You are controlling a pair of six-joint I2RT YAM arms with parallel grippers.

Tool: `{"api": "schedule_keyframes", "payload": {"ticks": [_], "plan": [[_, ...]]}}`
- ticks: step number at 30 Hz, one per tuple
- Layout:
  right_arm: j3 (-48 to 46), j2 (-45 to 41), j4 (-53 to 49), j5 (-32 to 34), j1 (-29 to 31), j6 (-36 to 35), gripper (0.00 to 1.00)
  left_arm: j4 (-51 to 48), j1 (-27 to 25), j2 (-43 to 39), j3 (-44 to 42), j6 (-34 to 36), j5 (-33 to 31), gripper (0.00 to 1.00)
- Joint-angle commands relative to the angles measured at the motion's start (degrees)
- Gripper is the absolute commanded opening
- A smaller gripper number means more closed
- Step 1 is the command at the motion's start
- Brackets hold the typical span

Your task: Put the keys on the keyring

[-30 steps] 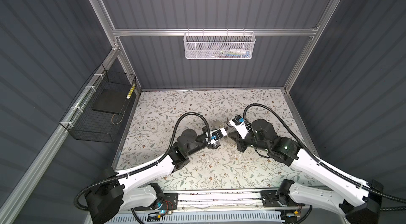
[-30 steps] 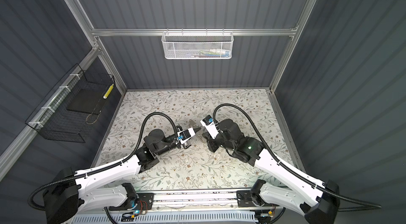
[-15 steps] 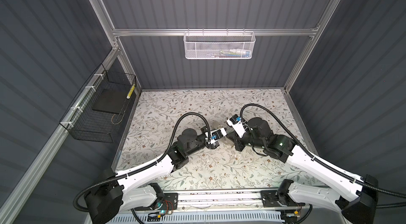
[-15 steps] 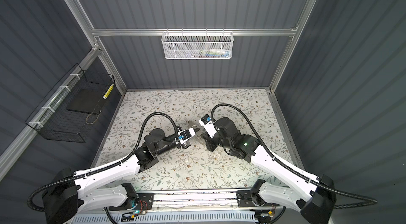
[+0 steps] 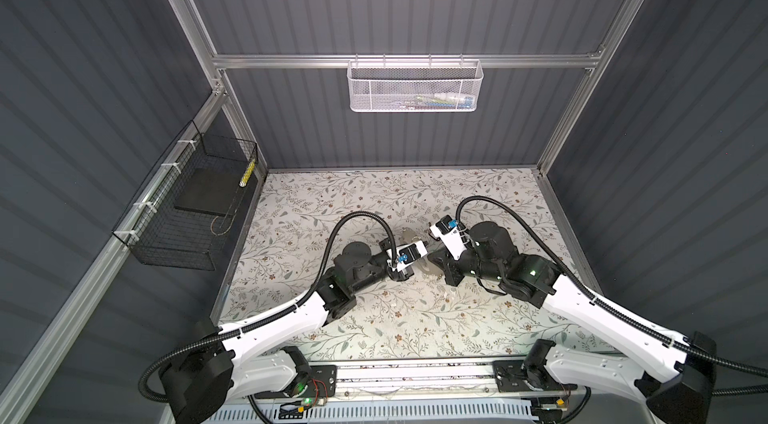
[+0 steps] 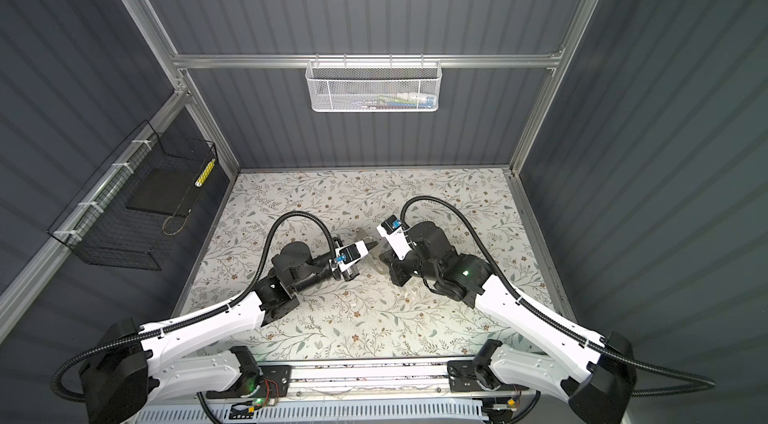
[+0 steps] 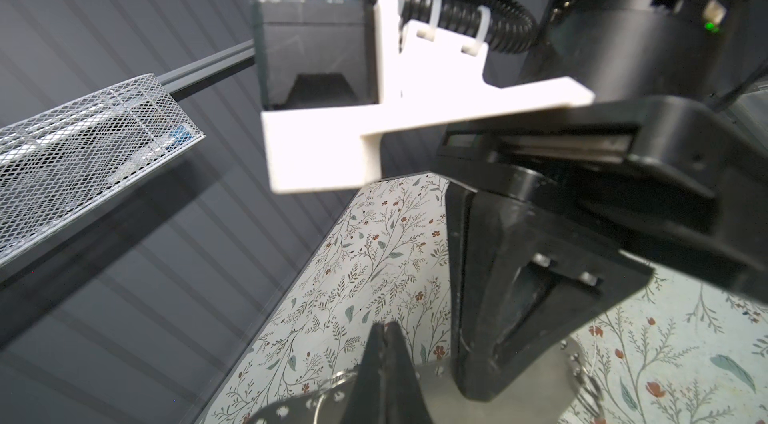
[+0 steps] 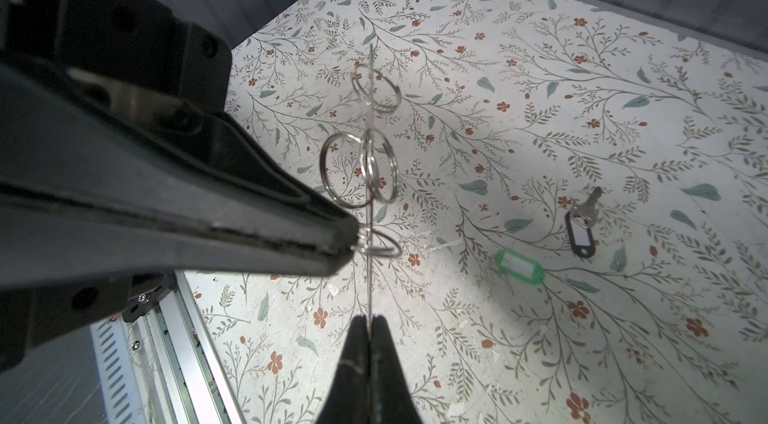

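Note:
In the right wrist view my right gripper [image 8: 369, 320] is shut on a thin metal plate [image 8: 369, 276] seen edge-on, with several steel rings [image 8: 345, 170] hanging from its holes. My left gripper [image 8: 351, 243] reaches in from the side, shut on a small ring [image 8: 378, 246] of that plate. A green key tag lies on the floral mat beyond. A key [image 8: 592, 199] on a black tag [image 8: 581, 234] lies near it. In the left wrist view my left gripper [image 7: 386, 338] is shut over the perforated plate [image 7: 436, 395]. In both top views the grippers meet at mid-table [image 5: 426, 257] [image 6: 374, 253].
A white mesh basket [image 5: 415, 87] hangs on the back wall and a black wire basket [image 5: 187, 209] on the left wall. The aluminium rail [image 5: 415, 376] runs along the table's front edge. Both arms' cables loop above the mat.
The right arm shifted slightly left toward the left gripper, then held still. Both grippers stayed shut; the left arm barely moved.

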Motion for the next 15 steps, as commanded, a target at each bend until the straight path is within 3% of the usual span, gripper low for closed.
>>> {"api": "schedule_keyframes", "payload": {"ticks": [1, 15], "plan": [[1.19, -0.40, 3.38, -4.43, 0.12, 1.87, 0.00, 2.38, 0.50, 0.91, 0.77, 1.46, 0.05, 0.00], [2.64, 1.42, 5.14, -7.06, 0.12, 3.40, 0.00, 10.33, 0.36, 2.84, -0.66, -2.86, -0.81, 0.00]]}}
